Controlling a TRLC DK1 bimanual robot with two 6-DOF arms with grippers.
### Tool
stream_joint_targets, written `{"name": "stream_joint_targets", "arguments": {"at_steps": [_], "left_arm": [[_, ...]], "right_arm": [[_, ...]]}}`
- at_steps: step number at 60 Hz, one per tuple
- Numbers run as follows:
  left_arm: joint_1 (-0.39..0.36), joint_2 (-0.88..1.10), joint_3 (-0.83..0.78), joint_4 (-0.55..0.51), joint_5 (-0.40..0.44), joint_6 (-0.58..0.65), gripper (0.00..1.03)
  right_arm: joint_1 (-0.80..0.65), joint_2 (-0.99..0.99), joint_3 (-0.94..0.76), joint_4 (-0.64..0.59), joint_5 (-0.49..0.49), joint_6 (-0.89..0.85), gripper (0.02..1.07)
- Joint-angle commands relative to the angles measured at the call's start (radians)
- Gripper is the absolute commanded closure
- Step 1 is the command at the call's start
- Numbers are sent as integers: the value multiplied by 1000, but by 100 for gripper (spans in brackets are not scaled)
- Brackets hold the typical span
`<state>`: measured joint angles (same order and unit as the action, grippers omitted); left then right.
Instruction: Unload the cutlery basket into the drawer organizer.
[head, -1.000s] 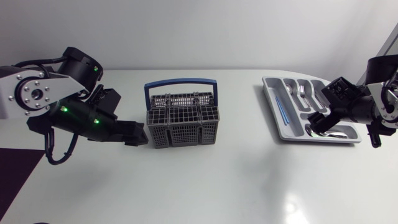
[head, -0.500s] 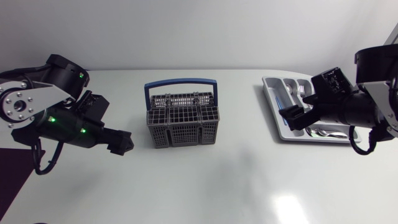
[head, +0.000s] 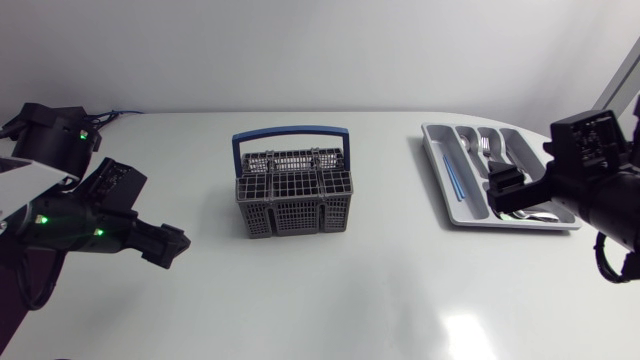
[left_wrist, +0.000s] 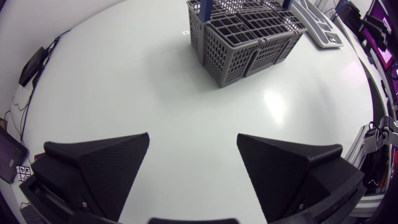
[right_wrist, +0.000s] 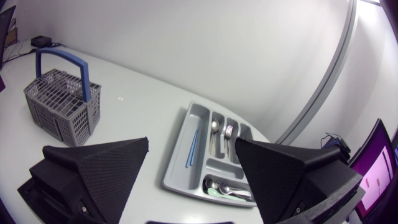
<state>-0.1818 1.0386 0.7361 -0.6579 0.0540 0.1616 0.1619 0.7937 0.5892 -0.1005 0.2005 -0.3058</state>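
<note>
L claw (left_wrist: 193, 140): wide open, holding nothing. Grey plastic mesh cutlery basket w/ blue arched handle (left_wrist: 249, 43) stands upright well ahead of it on white table (left_wrist: 124, 93). R claw (right_wrist: 193, 144): wide open, holding nothing. Light-grey plastic drawer organizer (right_wrist: 180, 177) lies just ahead, w/ silver spoons (right_wrist: 227, 186), fork (right_wrist: 228, 132) & thin blue stick (right_wrist: 193, 149) in separate compartments.

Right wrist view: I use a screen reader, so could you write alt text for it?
The right gripper, open and empty, frames a grey drawer organizer on the table, which holds a spoon, a fork and a blue utensil. Farther off stands a grey cutlery basket with a blue handle.
</note>
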Motion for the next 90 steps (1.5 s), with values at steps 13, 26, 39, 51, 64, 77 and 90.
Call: {"name": "stream_joint_targets", "arguments": {"at_steps": [13, 26, 39, 51, 64, 77, 90], "left_arm": [[25, -178, -116, 81, -29, 29, 5], [25, -310, -185, 142, -59, 13, 5], [33, -434, -268, 245, -79, 3, 5], [84, -523, -322, 311, -80, 15, 5], [112, -644, -419, 391, -75, -19, 5], [134, -768, -518, 475, -68, -64, 5], [155, -886, -613, 555, -62, -106, 5]], "right_arm": [[1, -157, -150, 96, 11, -7, 7], [-6, -312, -253, 167, 4, -22, 7], [-43, -426, -332, 151, -44, 56, 6], [-78, -532, -407, 137, -90, 128, 7], [-118, -657, -494, 119, -142, 213, 7], [-158, -780, -580, 102, -195, 297, 7], [-162, -794, -589, 101, -200, 306, 7]]}}
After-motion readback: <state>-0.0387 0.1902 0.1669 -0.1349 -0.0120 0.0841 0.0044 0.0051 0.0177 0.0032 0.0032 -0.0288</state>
